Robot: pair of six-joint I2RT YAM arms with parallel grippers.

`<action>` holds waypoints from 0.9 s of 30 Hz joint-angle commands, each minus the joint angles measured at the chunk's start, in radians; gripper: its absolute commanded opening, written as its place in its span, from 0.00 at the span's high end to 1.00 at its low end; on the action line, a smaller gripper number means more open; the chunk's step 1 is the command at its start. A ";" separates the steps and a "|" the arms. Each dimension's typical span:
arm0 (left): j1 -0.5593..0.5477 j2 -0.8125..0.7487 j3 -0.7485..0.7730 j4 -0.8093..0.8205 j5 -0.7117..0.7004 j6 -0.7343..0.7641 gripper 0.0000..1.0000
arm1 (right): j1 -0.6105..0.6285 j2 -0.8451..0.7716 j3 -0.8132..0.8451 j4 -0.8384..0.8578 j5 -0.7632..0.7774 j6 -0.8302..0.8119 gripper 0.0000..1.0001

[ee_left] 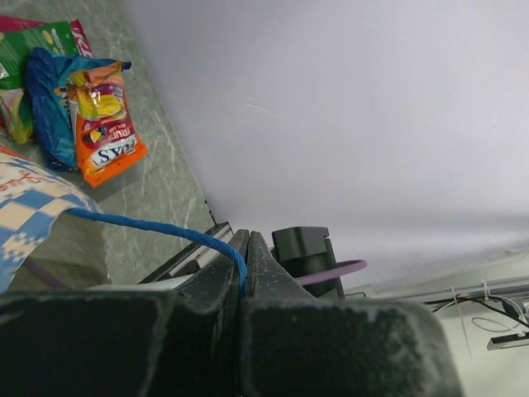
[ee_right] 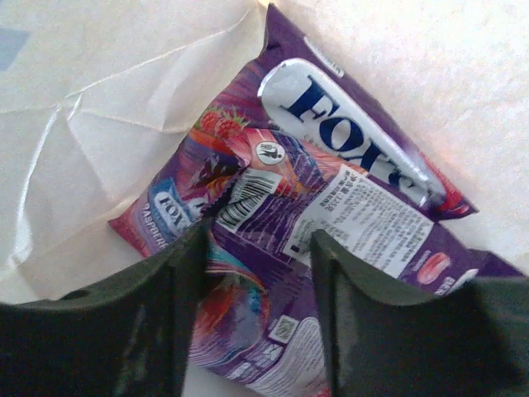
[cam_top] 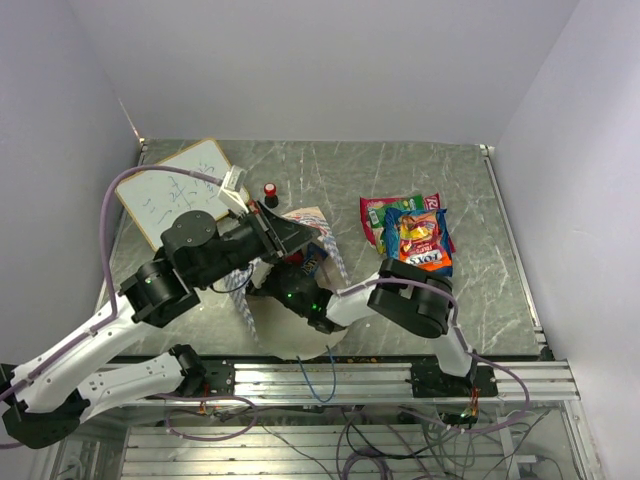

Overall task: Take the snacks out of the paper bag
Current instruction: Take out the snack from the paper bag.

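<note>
The paper bag (cam_top: pixel 309 216) lies in the middle of the table with its mouth held up. My left gripper (ee_left: pixel 245 248) is shut on the bag's blue cord handle (ee_left: pixel 149 225), next to the checked band (ee_left: pixel 25 211). My right arm (cam_top: pixel 410 295) reaches into the bag from the right, so its gripper is hidden in the top view. Inside, my right gripper (ee_right: pixel 260 240) is open, with a purple snack packet (ee_right: pixel 331 165) lying under and between its fingers (ee_right: pixel 173 281). Snacks lie outside on the table: red (cam_top: pixel 378 208), green (cam_top: pixel 404 205), blue, and orange (cam_top: pixel 420 242).
A white writing board (cam_top: pixel 180 190) lies at the back left. A small red-capped bottle (cam_top: pixel 270 191) stands just behind the bag. The right wall runs along the table edge (cam_top: pixel 510 240) beyond the snack pile, and the metal frame (cam_top: pixel 330 375) lines the near edge.
</note>
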 commanded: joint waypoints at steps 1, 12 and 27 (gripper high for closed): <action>-0.011 -0.067 0.013 0.006 -0.051 0.001 0.93 | -0.034 -0.031 -0.042 0.057 0.085 -0.026 0.57; -0.011 -0.114 0.001 -0.060 -0.118 0.013 0.93 | -0.036 -0.250 -0.110 -0.057 -0.182 0.105 0.93; -0.011 -0.095 0.048 -0.114 -0.157 0.073 0.93 | -0.024 -0.564 -0.254 -0.159 -0.555 0.308 1.00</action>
